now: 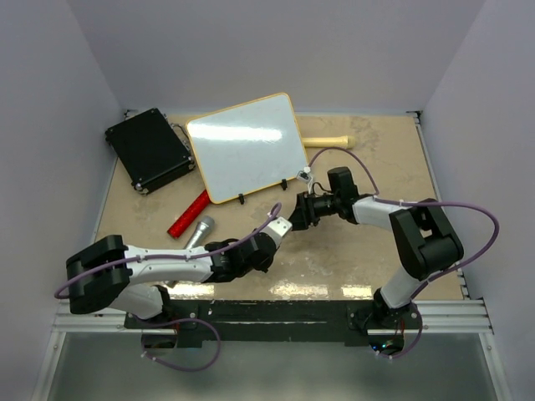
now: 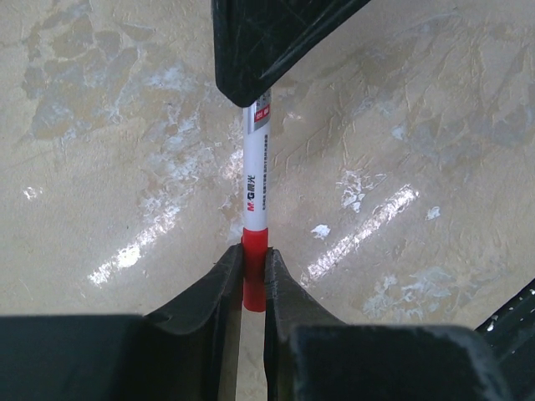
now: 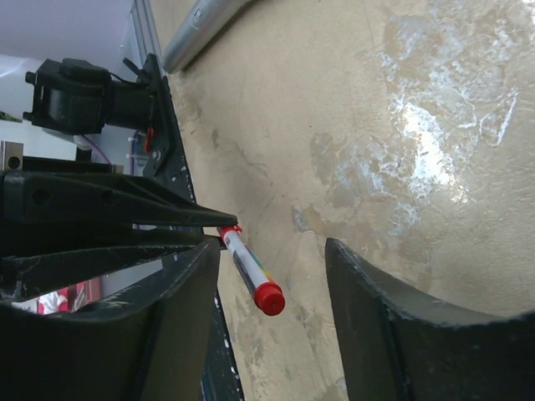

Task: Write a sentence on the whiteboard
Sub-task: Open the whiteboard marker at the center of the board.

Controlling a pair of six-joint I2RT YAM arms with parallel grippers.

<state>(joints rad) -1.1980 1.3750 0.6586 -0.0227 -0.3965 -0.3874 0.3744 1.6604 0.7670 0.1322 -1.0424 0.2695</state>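
The whiteboard point(image 1: 242, 146) lies tilted at the back of the table, its face blank; no sentence shows on it. My left gripper point(image 1: 274, 232) is shut on the red cap of a white marker point(image 2: 255, 167), which sticks out away from its fingers point(image 2: 219, 284). The marker's red tail end points into my right gripper point(image 3: 274, 251). That gripper is open, one jaw on each side of the tail end with a gap to both. In the top view the two grippers meet just below the board's near edge, the right gripper point(image 1: 298, 210) facing the left.
A black case point(image 1: 149, 149) sits left of the board. A red flat bar point(image 1: 188, 215) and a silver cylinder point(image 1: 199, 231) lie beside my left arm. A wooden handle point(image 1: 330, 140) sticks out from behind the board's right side.
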